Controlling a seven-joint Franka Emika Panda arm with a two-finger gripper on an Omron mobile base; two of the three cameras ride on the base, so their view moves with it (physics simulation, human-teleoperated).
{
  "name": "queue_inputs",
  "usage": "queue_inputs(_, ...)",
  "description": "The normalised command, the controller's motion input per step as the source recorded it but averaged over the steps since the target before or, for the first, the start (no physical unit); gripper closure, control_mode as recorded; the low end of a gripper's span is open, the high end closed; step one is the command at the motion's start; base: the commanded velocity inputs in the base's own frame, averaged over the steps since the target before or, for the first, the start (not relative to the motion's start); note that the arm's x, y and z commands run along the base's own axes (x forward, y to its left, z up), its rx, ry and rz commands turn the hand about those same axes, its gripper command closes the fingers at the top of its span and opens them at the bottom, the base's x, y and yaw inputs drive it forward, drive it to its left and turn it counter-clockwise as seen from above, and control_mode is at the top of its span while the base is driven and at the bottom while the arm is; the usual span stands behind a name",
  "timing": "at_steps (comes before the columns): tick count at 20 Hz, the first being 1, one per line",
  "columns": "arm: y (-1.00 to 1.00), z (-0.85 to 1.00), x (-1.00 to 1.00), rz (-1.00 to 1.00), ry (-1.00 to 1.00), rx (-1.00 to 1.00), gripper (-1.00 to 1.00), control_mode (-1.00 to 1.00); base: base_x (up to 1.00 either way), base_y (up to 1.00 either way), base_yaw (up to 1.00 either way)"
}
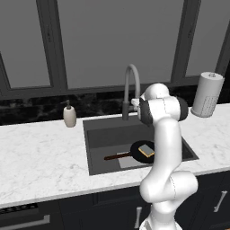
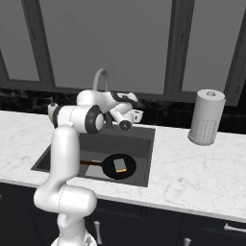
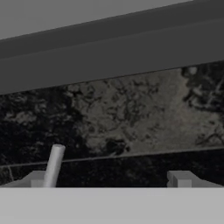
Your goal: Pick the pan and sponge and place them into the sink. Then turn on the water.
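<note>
The black pan (image 1: pixel 136 147) (image 2: pixel 129 166) lies flat on the bottom of the dark grey sink (image 1: pixel 104 131) (image 2: pixel 141 144), its reddish-brown handle pointing left. The yellow sponge (image 1: pixel 146 150) (image 2: pixel 120 165) rests on the pan. No water runs from the grey gooseneck faucet (image 1: pixel 130 83) (image 2: pixel 101 78). My gripper (image 2: pixel 136 115) (image 3: pixel 109 181) hangs above the sink's back edge, right of the faucet, pointing at the dark backsplash. It is open and holds nothing. In the hand view a thin grey rod (image 3: pixel 53 166) rises just inside the left fingertip (image 3: pixel 37 178).
A beige soap dispenser (image 1: pixel 69 116) (image 2: pixel 51 106) stands on the white marble counter (image 1: pixel 40 157) left of the sink. A white paper towel roll (image 1: pixel 207 94) (image 2: pixel 206 116) stands at the right. Dark windows run above the backsplash.
</note>
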Motion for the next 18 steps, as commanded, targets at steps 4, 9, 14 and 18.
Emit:
queue_inputs(4,-0.89,-0.01,0.01,0.00,0.00,0.03,-1.00,-1.00,0.00,0.00,0.00)
queue_inputs(9,-0.91,-0.03,0.00,0.00,0.00,0.03,-1.00,-1.00,0.00,0.00,0.00)
queue_inputs(14,-0.79,-0.01,0.00,0.00,0.00,0.01,-1.00,-1.00,0.00,0.00,0.00)
queue_inputs(18,-0.60,0.00,0.00,0.00,0.00,0.00,-1.00,-1.00,0.00,0.00,0.00)
